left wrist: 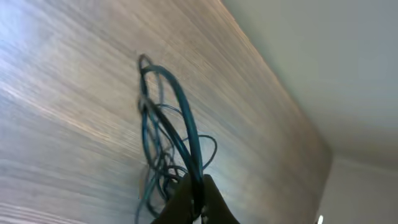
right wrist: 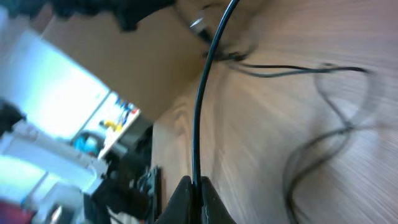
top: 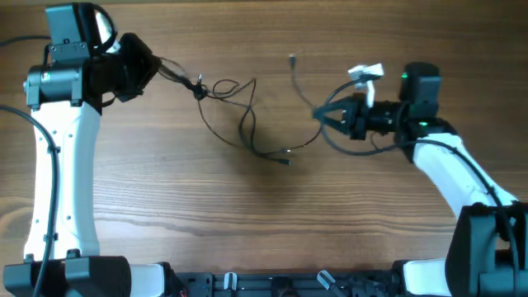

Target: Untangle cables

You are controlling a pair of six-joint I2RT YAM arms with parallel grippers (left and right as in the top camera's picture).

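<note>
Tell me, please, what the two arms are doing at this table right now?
The two arms are untangling thin black cables on the wooden table. The left end effector is shut on a strand beside a small knot; the right end effector is shut on another strand. Between them the loops lie loose and crossed, not yet separated.

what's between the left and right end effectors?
Overhead: only the cables, strung in loose loops over the bare wood table from left end effector to right end effector.
</note>
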